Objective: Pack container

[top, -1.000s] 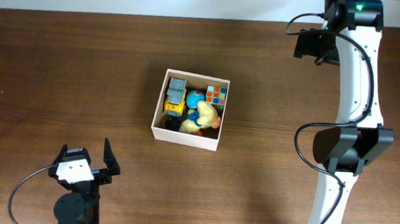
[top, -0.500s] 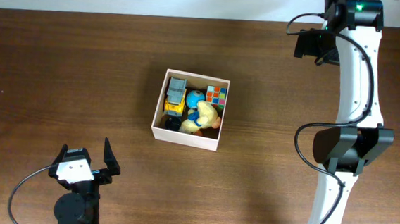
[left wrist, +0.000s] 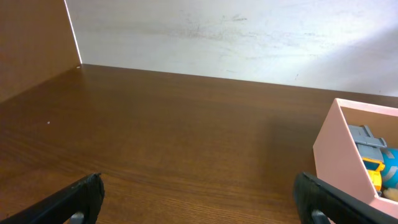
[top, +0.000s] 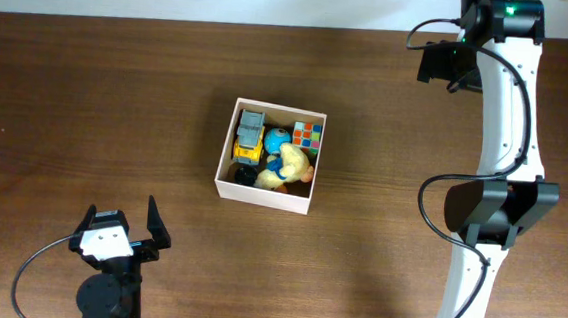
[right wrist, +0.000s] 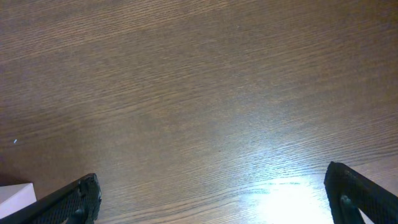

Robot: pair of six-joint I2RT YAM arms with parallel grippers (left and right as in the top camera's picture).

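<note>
1. From overhead the right gripper's fingers cannot be seen: the right arm (top: pixel 513 115) runs off the frame at 1 o'clock, where a green light (top: pixel 515 9) glows.
2. The right wrist camera catches only the right gripper (right wrist: pixel 217 196) as two dark fingertips in the bottom corners. They are spread wide with bare table (right wrist: pixel 205 93) between them, and nothing is held.
3. A white corner (right wrist: pixel 15 194) at 8 o'clock in that view is cut off, and I cannot tell what it is.
4. The left wrist camera crops the container (left wrist: pixel 345 152) at 4 o'clock, showing only one wall, a corner and part of the contents.
5. Seen from overhead, the container sits near the middle of the table, open side up.
6. It holds a toy truck (top: pixel 249 137) at 10 o'clock, a blue ball (top: pixel 277 138), a colour cube (top: pixel 308 135) at 2 o'clock and a yellow soft toy (top: pixel 289 166).
7. A dark item (top: pixel 245 174) at 7 o'clock inside it is too small to make out.
8. The left gripper (top: pixel 122 210) hovers at 7 o'clock from the container, well apart. Its fingers point toward 12 o'clock, splayed wide and empty.
9. The right arm stands along the 3 o'clock side, bent at a dark joint (top: pixel 501 209), well apart from the container.
</note>
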